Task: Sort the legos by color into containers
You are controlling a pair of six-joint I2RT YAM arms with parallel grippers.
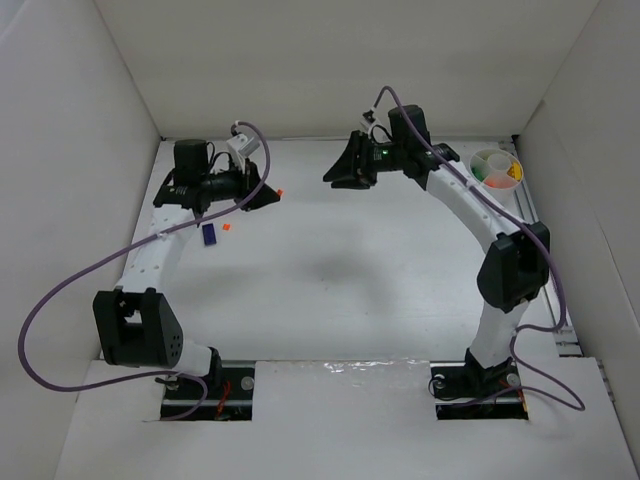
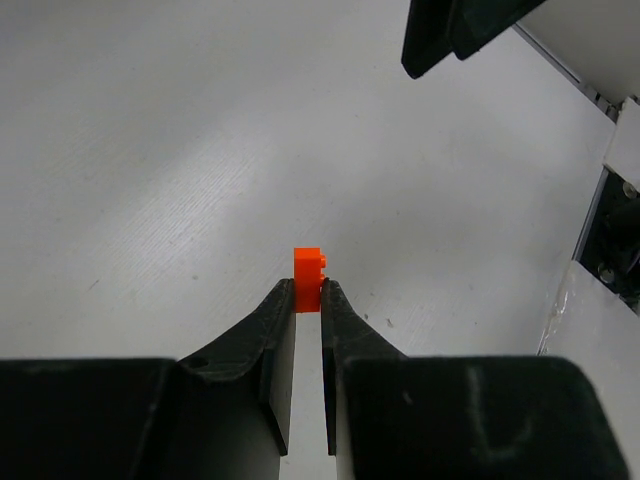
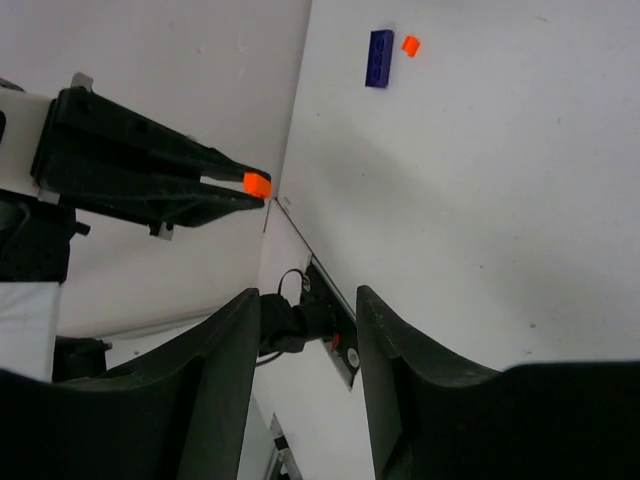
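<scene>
Now carrying: orange brick pinched, cup far across the table

The left gripper (image 2: 308, 292) is closed on a tiny orange lego (image 2: 309, 268), gripped only at the very tips of its fingers and held clear above the table (image 1: 340, 270). The white divided cup (image 1: 493, 151) stands at the far right corner beside the right arm, well apart from the left gripper. Green, orange and yellow already show in its wedges. The right gripper (image 3: 300, 335) hangs over the far middle of the table, its jaws apart with nothing between them, and it points toward the left one. Near the left arm, a dark blue lego (image 1: 209, 234) and a second small orange lego (image 1: 227, 227) lie on the table just beside each other.

The step in hand looks like the carry. The brick is picked but not yet delivered, and at least two more wait. Next, it must cross to the cup, either by a long reach or by a handover to the open right gripper. Because the hold is shallow, slow travel seems wise. The release must line up squarely over the orange wedge, since the compartments are narrow.
</scene>
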